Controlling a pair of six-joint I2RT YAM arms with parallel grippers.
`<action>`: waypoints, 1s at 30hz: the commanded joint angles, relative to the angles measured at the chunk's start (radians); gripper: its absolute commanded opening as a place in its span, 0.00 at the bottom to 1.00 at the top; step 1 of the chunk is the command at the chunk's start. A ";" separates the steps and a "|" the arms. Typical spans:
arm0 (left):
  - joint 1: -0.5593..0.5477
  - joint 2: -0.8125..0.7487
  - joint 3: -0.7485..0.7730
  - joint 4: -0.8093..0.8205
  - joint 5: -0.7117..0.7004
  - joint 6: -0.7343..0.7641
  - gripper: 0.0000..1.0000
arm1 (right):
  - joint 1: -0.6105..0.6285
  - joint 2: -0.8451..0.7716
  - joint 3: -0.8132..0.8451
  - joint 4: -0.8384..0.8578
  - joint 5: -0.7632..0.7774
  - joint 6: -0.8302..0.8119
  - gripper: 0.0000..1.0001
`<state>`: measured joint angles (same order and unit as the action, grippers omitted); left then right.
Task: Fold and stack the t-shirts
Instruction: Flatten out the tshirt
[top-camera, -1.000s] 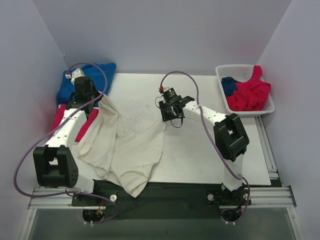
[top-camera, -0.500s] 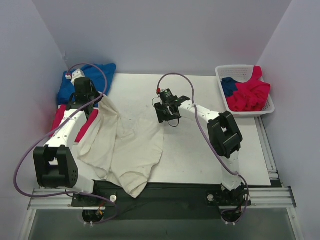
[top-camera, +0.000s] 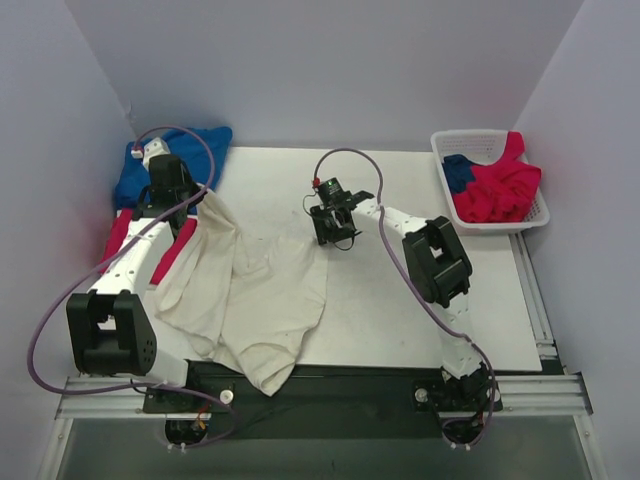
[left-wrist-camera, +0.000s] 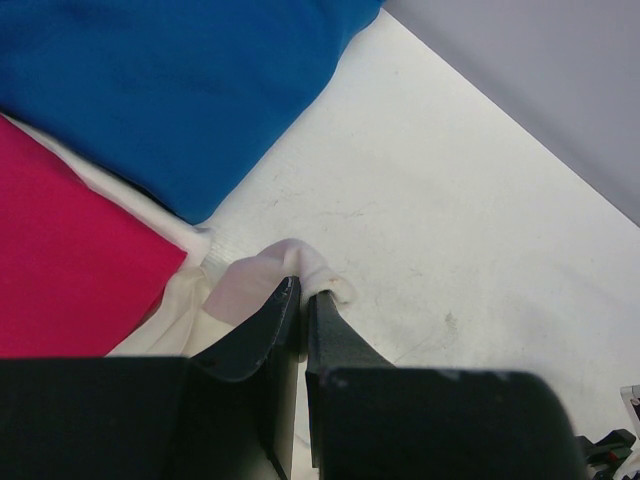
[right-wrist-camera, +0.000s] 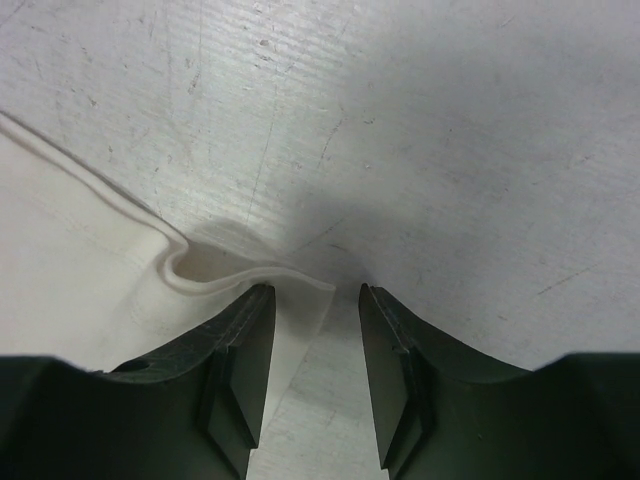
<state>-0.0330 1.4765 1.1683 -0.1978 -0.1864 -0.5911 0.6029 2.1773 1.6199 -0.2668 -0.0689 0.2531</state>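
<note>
A large cream-white t-shirt lies rumpled over the table's left half and hangs past the near edge. My left gripper is shut on a corner of its cloth, lifted near the far left. My right gripper stands open at the shirt's right corner, whose curled hem lies between the fingers. In the top view that gripper is at mid-table. A blue t-shirt and a crimson-pink one lie by the left wall.
A white lattice basket at the far right holds crimson-pink and blue shirts. Bare white tabletop stretches between the cream shirt and the basket. Purple cables loop from both arms. Walls close in on three sides.
The right gripper slid left toward the cream shirt's corner and opened, its arm folding in. The left gripper has kept still, holding the cloth.
</note>
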 joint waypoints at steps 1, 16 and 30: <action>0.002 -0.008 0.004 0.047 -0.002 0.004 0.00 | -0.005 0.041 0.024 -0.049 -0.017 0.003 0.39; 0.010 -0.016 0.004 0.046 -0.016 0.005 0.00 | 0.040 0.041 -0.043 -0.158 0.007 -0.035 0.34; 0.013 -0.025 0.001 0.043 -0.022 0.007 0.00 | 0.118 0.053 -0.057 -0.172 0.032 -0.044 0.43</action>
<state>-0.0288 1.4765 1.1683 -0.1978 -0.1978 -0.5907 0.6762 2.1838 1.6192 -0.2764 -0.0063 0.2104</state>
